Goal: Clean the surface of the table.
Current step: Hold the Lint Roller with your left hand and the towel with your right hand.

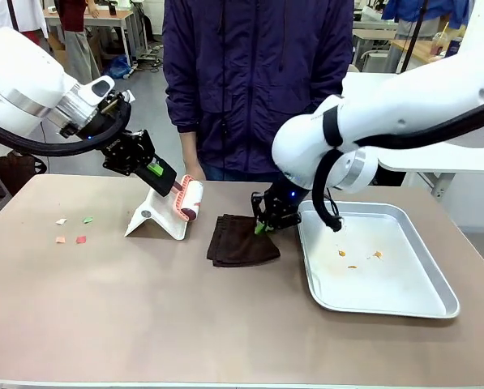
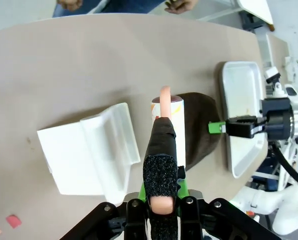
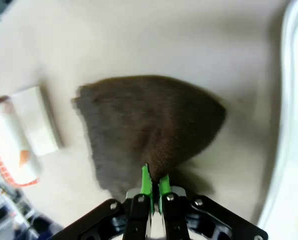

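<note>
firmly, the left gripper [image 1: 156,170] grips the roller [image 1: 190,199] by its handle [image 2: 164,95]; the right gripper [image 1: 263,228] pinches the cloth [image 1: 240,243] on the table [image 1: 144,312].

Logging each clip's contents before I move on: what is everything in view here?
table: 1, brownish-taupe, spans the front view
lint roller: 1, pink handle with white roll, left of centre beside the holder
holder: 1, white, on the table left of centre
cloth: 1, dark brown, table centre
tray: 1, silver, right side of the table
crumbs: 3, orange-tan, in the tray
paper scraps: 4, white, green, orange and red, far left of the table
person: 1, dark blue jacket, standing at the far side
left tool: 1, black with green pads, shut on the lint roller's handle
right tool: 1, black with green pads, shut on the cloth's edge nearest the tray
</note>
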Controlling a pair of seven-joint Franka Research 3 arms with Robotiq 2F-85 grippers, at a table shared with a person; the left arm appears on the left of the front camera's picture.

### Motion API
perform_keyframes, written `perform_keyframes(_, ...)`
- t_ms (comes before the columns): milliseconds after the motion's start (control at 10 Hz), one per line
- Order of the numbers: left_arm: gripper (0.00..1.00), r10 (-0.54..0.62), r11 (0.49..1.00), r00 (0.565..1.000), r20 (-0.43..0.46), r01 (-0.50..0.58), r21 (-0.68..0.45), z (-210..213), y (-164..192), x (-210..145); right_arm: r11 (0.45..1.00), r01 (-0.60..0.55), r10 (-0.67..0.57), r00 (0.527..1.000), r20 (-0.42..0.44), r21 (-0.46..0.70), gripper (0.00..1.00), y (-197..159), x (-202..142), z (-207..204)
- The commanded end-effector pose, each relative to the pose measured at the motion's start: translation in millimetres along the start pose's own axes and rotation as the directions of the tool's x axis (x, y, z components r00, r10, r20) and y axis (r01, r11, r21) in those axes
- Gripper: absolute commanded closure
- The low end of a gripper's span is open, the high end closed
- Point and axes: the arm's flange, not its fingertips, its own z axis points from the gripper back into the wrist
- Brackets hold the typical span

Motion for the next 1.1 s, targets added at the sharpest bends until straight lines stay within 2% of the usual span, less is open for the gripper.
perform_keyframes(0, 1.0, -0.03, 0.991, 1.0, 0.004, 0.03, -0.134, 20.6, 15.0, -31.6, 0.943, -0.099, 0.108, 0.994, -0.011, 0.318, 1.0, -41.8, -17.9, 41.9)
perform_keyframes(100, 1.0, -0.023, 0.983, 1.0, 0.004, 0.023, -0.184, 35.7, 24.6, -46.6, 0.905, -0.146, 0.167, 0.986, -0.017, 0.4, 1.0, -57.9, -19.9, 52.8)
perform_keyframes(300, 1.0, -0.003, 0.963, 0.998, 0.056, 0.018, -0.27, 62.8, 49.9, -76.9, 0.757, -0.208, 0.276, 0.961, -0.014, 0.62, 1.0, -93.1, -23.8, 68.7)
perform_keyframes(400, 1.0, 0.025, 0.943, 0.995, 0.095, 0.009, -0.333, 80.0, 65.4, -91.5, 0.684, -0.231, 0.323, 0.946, -0.003, 0.692, 1.0, -111.2, -28.7, 77.9)
perform_keyframes(600, 1.0, 0.086, 0.899, 0.985, 0.152, -0.01, -0.438, 108.7, 94.0, -101.0, 0.575, -0.252, 0.398, 0.918, 0.003, 0.779, 1.0, -141.5, -43.9, 101.6)
perform_keyframes(800, 1.0, 0.124, 0.855, 0.986, 0.114, -0.048, -0.517, 152.3, 137.7, -101.5, 0.558, -0.27, 0.36, 0.931, 0.063, 0.785, 1.0, -181.9, -67.6, 133.2)
perform_keyframes(1000, 1.0, 0.003, 0.815, 1.0, 0.015, 0.006, -0.58, 202.2, 196.1, -110.1, 0.514, -0.265, 0.261, 0.954, 0.145, 0.816, 1.0, -241.9, -91.6, 171.1)
